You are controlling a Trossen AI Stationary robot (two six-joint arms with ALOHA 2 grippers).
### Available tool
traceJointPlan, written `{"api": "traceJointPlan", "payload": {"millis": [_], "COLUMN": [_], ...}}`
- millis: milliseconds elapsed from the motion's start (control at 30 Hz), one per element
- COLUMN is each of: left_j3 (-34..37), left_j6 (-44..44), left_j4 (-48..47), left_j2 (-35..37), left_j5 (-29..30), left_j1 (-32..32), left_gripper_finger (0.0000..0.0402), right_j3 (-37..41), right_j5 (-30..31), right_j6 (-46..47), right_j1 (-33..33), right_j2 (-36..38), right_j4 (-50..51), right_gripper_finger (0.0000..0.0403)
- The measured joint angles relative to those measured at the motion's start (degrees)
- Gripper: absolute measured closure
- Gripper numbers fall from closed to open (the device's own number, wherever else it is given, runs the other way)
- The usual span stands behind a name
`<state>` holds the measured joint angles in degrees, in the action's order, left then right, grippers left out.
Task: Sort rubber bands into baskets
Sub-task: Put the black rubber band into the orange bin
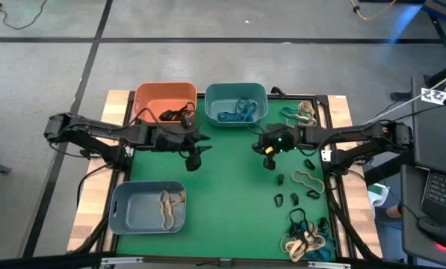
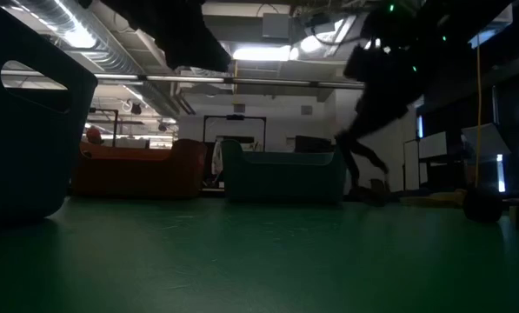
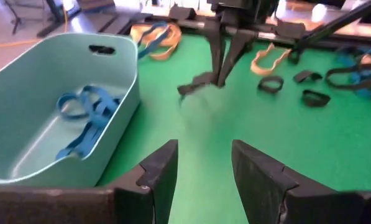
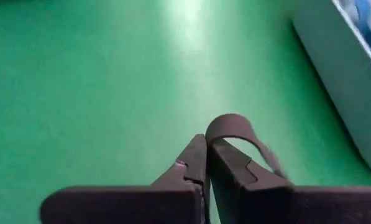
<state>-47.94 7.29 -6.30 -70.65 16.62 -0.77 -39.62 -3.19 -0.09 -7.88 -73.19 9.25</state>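
Three baskets stand on the green mat: an orange one [image 1: 165,102] at the far left, a teal one [image 1: 236,102] beside it, and a grey-blue one [image 1: 148,207] near the front left. Loose rubber bands [image 1: 293,198] lie on the right half of the mat. My right gripper [image 1: 268,159] hangs over the mat's middle, just in front of the teal basket, shut on a black rubber band [image 3: 194,84]. My left gripper [image 3: 204,168] faces it from the left, open, with nothing between its fingers. My right gripper pinches the black rubber band between its two fingertips [image 4: 197,152], which slant down from the table's right side. A loop of the band [image 4: 235,127] bulges out past the tips. The band hangs off the fingertips, lifted clear of the mat.
Blue bands [image 1: 234,112] lie in the teal basket, tan ones [image 1: 170,205] in the grey-blue basket, black ones [image 1: 174,114] in the orange basket. Mixed heaps of bands lie at the mat's near right corner [image 1: 305,239] and far right corner [image 1: 301,113]. The mat's middle is bare green.
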Motion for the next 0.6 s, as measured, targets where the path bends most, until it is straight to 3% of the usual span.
{"api": "traceJointPlan", "payload": {"millis": [300, 600], "left_j3": [7.22, 7.32], "left_j6": [-0.25, -0.67], "left_j4": [15.14, 24.33], "left_j2": [-0.93, -8.56], "left_j5": [-0.01, -1.74], "left_j1": [-1.21, -1.56], "left_gripper_finger": [0.0253, 0.0253], "right_j3": [-2.96, -4.09], "right_j5": [-0.56, -1.51], "right_j6": [-0.45, -2.12], "right_j1": [5.70, 9.37], "right_j2": [0.00, -0.04], "right_j4": [-6.56, -15.13], "right_gripper_finger": [0.0393, 0.0387]}}
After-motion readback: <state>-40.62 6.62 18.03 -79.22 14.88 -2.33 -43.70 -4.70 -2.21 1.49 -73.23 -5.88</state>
